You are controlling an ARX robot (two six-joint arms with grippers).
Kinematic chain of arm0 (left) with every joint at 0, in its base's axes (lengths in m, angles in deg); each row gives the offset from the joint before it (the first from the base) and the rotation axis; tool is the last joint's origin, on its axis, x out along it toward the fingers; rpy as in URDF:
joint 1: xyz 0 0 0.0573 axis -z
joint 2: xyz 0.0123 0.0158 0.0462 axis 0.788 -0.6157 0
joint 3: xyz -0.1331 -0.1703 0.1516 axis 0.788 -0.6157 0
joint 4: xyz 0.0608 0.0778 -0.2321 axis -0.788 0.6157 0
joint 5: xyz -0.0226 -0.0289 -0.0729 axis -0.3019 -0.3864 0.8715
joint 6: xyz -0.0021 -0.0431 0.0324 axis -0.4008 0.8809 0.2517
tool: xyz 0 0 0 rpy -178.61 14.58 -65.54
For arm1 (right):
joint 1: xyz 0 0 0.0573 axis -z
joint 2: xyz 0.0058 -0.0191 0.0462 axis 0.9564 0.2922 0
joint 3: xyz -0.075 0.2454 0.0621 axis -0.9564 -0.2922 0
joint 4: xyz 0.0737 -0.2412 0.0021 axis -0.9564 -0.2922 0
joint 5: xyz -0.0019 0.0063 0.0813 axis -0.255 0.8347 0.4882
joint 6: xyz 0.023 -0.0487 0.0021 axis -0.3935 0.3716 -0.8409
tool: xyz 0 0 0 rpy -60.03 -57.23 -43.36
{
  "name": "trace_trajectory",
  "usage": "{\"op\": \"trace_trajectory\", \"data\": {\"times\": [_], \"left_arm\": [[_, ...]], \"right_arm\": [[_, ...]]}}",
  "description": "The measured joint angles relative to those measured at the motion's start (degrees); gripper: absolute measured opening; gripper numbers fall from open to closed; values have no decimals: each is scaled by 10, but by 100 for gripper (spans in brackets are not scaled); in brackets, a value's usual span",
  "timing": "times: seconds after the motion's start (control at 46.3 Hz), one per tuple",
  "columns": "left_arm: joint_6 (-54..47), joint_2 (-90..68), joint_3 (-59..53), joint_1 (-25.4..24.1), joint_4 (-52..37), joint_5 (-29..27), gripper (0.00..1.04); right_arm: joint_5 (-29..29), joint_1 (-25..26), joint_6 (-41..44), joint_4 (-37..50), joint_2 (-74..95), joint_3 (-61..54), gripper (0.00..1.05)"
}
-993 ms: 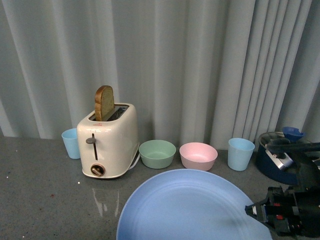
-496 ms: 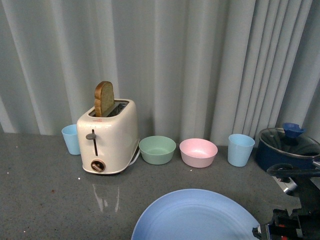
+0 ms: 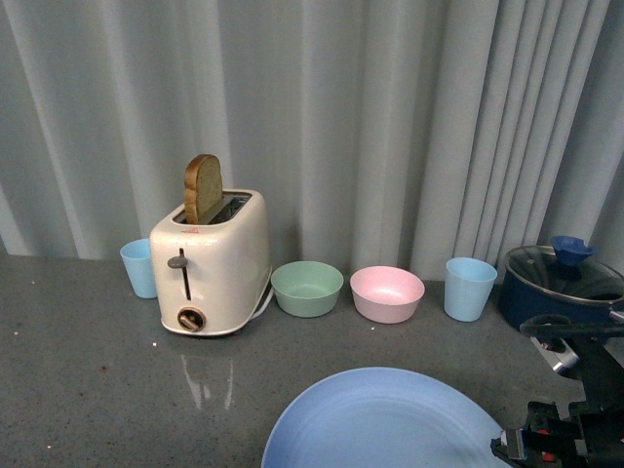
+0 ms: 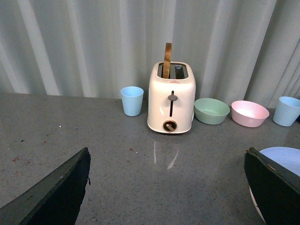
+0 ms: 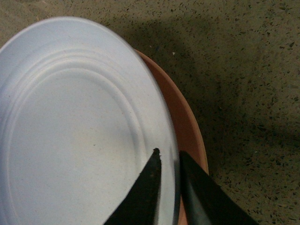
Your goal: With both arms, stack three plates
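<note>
Two plates | right claw [image 5: 168, 161] pinching light blue plate [image 5: 70, 131] rim above pink plate [image 5: 187, 126] | left claw [image 4: 166, 187] wide open, empty

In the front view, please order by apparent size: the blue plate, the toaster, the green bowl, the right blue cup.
1. blue plate, though it is nearest
2. toaster
3. green bowl
4. right blue cup

Upper plate [image 5: 70, 126] overlaps lower plate [image 5: 190, 140], toaster [image 3: 210, 273] behind.
</note>
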Motion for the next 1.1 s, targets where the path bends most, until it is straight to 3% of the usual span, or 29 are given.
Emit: {"op": "trace_trajectory", "data": {"times": [0.324,0.54,0.647,0.799,0.971,1.101], "left_arm": [[0,0,0,0,0,0,98],[0,0,0,0,0,0,98],[0,0,0,0,0,0,98],[0,0,0,0,0,0,98],[0,0,0,0,0,0,98],[0,0,0,0,0,0,98]], "right_arm": [[4,13,0,-17,-11,1,62],[8,60,-6,-36,-103,-19,99],[-40,107,-6,-52,-178,-45,97],[-153,152,28,-71,-310,-85,97],[-233,137,86,-88,-460,-114,97],[-303,85,132,-120,-591,-127,97]]}}
